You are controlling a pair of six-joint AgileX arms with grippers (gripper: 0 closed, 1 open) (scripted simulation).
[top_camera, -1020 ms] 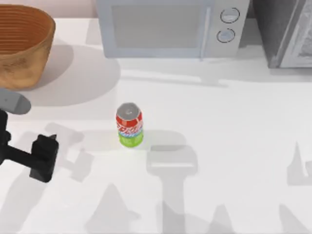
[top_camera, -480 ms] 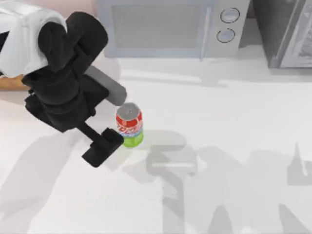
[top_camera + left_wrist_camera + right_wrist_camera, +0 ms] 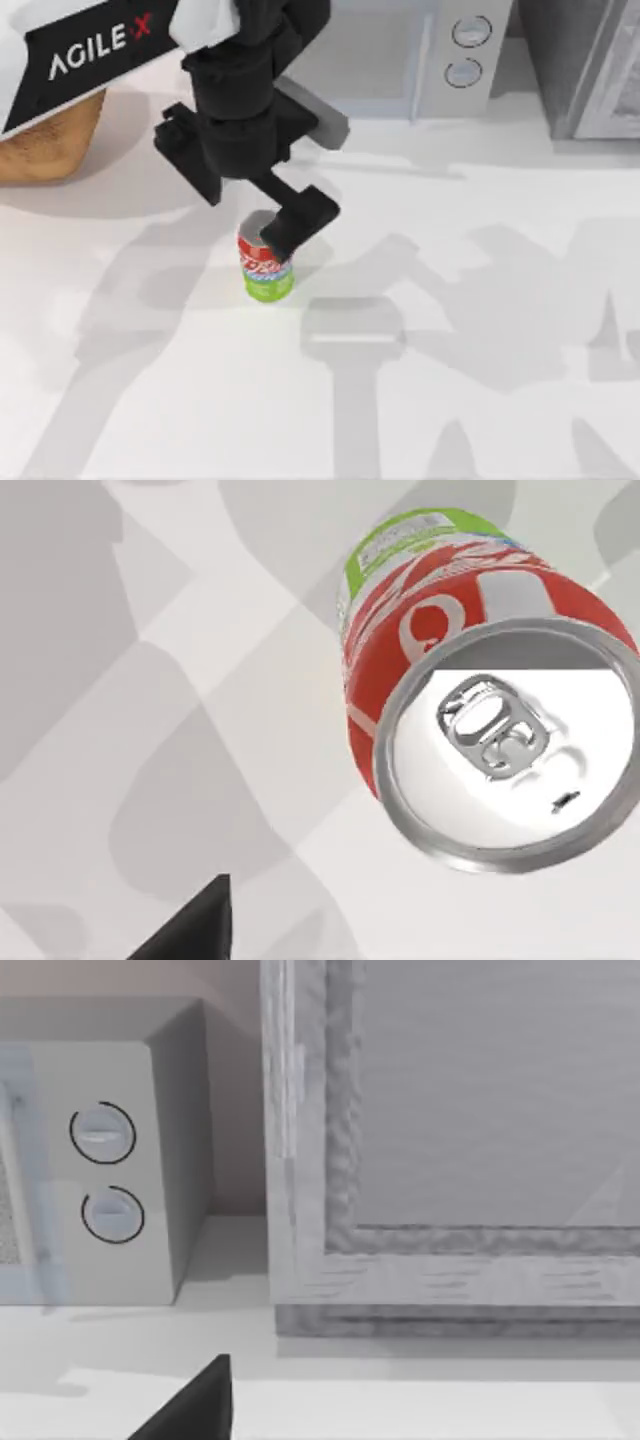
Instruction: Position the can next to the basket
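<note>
— One arm is seen at work above the table (image 3: 480, 400). Where is it placed?

— The left arm is reached in from the top view's upper left, and the left gripper (image 3: 285, 228) is held over the can (image 3: 266, 270). A dark finger (image 3: 298, 218) is laid across the can's silver top as seen from above. Whether contact is made cannot be told.

— How are its fingers set?

— That cannot be told. A single dark fingertip (image 3: 195, 925) is caught at the edge of the left wrist view, well apart from the can (image 3: 480, 720), and nothing is shown to be gripped.

— And the can itself?

— It is stood upright on the white table, about mid-depth and left of centre. Its pull tab and silver lid are seen in the left wrist view, with the red band below them and green at the base.

— Where is the basket?

— The basket (image 3: 50, 150) is set at the far left of the table, partly covered by the black AgileX arm link. It is kept well apart from the can.

— What else is on the table?

— A microwave (image 3: 440, 60) is placed along the back edge, with a grey appliance (image 3: 585, 70) at its right. Both are also shown in the right wrist view, the microwave (image 3: 110, 1170) beside the appliance (image 3: 450, 1140), with a dark fingertip (image 3: 195, 1405) at the edge.
</note>
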